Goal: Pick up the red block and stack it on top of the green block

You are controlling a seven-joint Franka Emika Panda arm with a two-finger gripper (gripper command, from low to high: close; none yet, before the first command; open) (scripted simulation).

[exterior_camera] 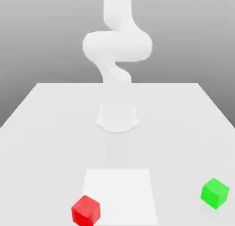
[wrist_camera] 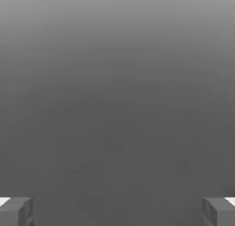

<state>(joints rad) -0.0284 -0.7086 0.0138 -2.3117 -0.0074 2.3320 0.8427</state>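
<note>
The end effector (wrist_camera: 118, 212) stands spread wide in the hand view, its two fingers well apart with nothing between them. Behind them is plain grey, so the hand seems to be pointed away from the blocks. The arm (exterior_camera: 117, 46) rises at the far side of the counter (exterior_camera: 46, 142). Nearer, a pale square (exterior_camera: 121, 195) lies on the counter, and at its near left corner, by the exterior view's left, is the red block (exterior_camera: 86, 211). The green block (exterior_camera: 215, 193) sits near and right, well apart from it.

The step in hand looks to be the approach to the red block. To do it well, keep the jaws wide, centre above the cube, turn to match its angled faces, and descend straight; a skewed pinch could twist it and spoil the stacking.
</note>
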